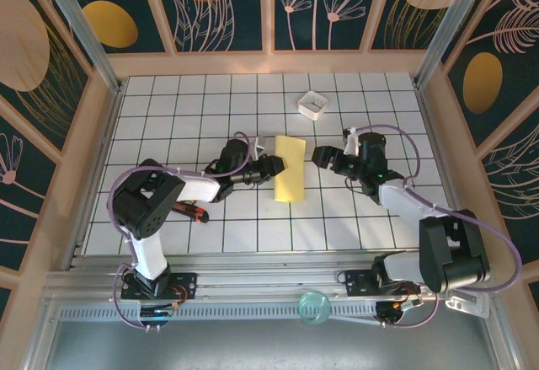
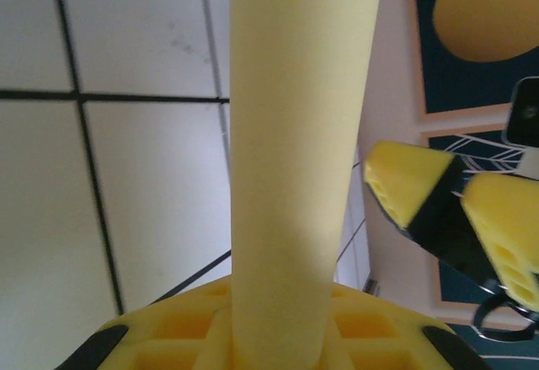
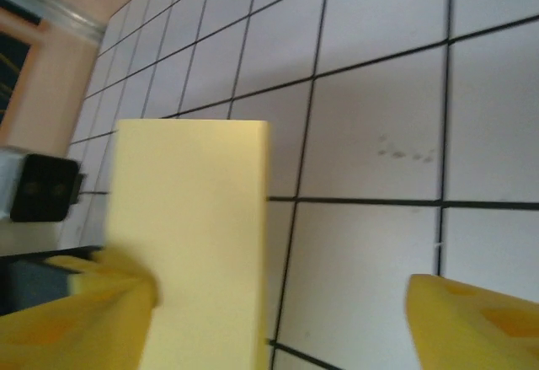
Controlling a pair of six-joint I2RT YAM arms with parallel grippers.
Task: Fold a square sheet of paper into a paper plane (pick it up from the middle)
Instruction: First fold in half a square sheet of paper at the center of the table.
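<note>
The square sheet of paper [image 1: 290,169] is held up above mid-table as a narrow yellow rectangle, long side running away from the arms. My left gripper [image 1: 276,166] is shut on its left edge; in the left wrist view the paper [image 2: 303,134] runs up from between the yellow jaws of that gripper [image 2: 278,336]. My right gripper [image 1: 320,156] is open just right of the sheet. Its own camera shows the paper [image 3: 194,235] under one fingertip [image 3: 101,319], the other fingertip [image 3: 472,319] over bare tile. The paper plane is out of view.
A small white square box [image 1: 312,104] sits at the back, right of centre. A red and black object [image 1: 195,213] lies by the left arm. A teal round thing [image 1: 314,307] rests on the front rail. Patterned walls close in the gridded table [image 1: 210,117].
</note>
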